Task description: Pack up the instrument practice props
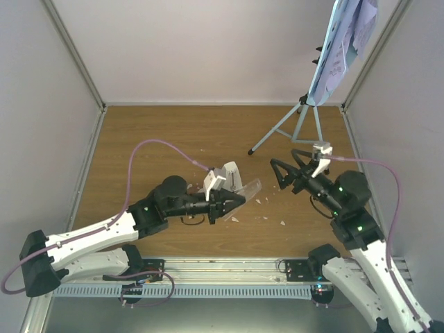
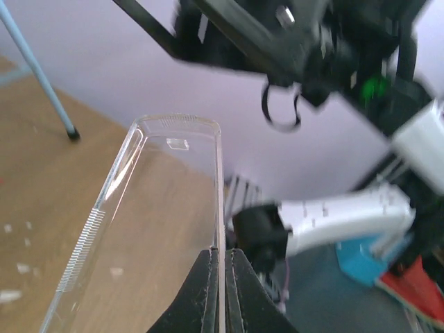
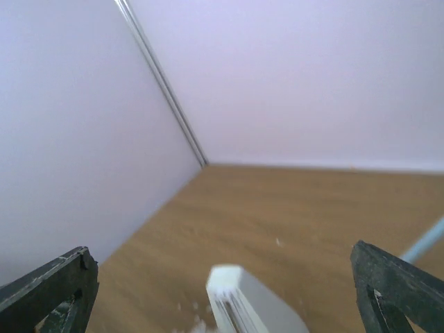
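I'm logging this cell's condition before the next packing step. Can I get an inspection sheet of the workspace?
Surface: brown wooden tabletop.
Job's things: pale-blue tripod music stand upright far right, holding lavender-white sheet music pages; small white pyramid metronome on the tabletop, uncovered.
Clutter: small white crumbs mid-table.
Grippers: left gripper shut on clear tapered cover; right gripper open, empty.
Cables: purple cables loop from both wrists.
Surroundings: pale enclosure walls.

The left arm (image 1: 104, 232) lay low and stretched forward, and the left gripper (image 2: 220, 254) pinched tight on a clear cover (image 2: 166, 208) that stuck out ahead of its fingertips. The right arm (image 1: 361, 229) was bent at the elbow, with the right gripper (image 1: 286, 168) spread wide
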Controlling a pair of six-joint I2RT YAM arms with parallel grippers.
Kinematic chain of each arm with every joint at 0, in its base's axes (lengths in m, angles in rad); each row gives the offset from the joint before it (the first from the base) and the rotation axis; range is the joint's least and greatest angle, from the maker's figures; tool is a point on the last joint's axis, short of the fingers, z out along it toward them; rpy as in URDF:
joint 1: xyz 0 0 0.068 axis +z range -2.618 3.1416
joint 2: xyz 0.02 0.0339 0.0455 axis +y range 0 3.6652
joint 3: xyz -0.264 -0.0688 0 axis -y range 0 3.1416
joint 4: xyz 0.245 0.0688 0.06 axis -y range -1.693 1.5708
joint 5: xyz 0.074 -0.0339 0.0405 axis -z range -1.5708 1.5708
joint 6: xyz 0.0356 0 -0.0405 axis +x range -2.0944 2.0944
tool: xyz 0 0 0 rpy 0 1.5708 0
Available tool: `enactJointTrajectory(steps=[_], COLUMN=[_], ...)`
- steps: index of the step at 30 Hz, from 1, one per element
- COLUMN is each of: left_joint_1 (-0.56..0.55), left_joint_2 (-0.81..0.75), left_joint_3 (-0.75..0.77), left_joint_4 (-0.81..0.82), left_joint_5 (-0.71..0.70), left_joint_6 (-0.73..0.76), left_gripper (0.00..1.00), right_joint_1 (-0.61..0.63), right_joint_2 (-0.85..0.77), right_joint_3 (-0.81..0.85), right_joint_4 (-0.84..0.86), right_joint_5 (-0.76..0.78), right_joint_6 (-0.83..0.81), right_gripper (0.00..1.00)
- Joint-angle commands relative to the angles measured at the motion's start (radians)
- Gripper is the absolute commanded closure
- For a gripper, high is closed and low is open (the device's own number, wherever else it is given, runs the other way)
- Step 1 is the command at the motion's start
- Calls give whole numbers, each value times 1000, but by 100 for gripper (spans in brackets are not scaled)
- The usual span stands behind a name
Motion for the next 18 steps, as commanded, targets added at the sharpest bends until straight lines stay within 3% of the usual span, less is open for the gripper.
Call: enactJointTrajectory(steps=[1, 5, 9, 12, 18], left_joint_1=[0, 12, 28, 30, 30], left_joint_2=[8, 39, 53, 58, 66], left_joint_3=[71, 106, 76, 48, 45], left_joint_4=[249, 271, 398, 492, 537], left_joint_5=[-163, -179, -175, -161, -125], left_joint_6=[-56, -75, -139, -166, -146], left_gripper=[100, 100, 100, 100, 100], right_joint_1=[-6, -7, -1, 19, 64], right_joint_2=[-101, -65, -37, -18, 42], right_joint_3=[-89, -71, -170, -236, -217], right_joint_4=[377, 419, 671, 835, 819], right_joint_5=[-1, -184, -370, -411, -409], right_joint_6=[86, 74, 214, 299, 316], right_gripper=[0, 0, 0, 0, 0])
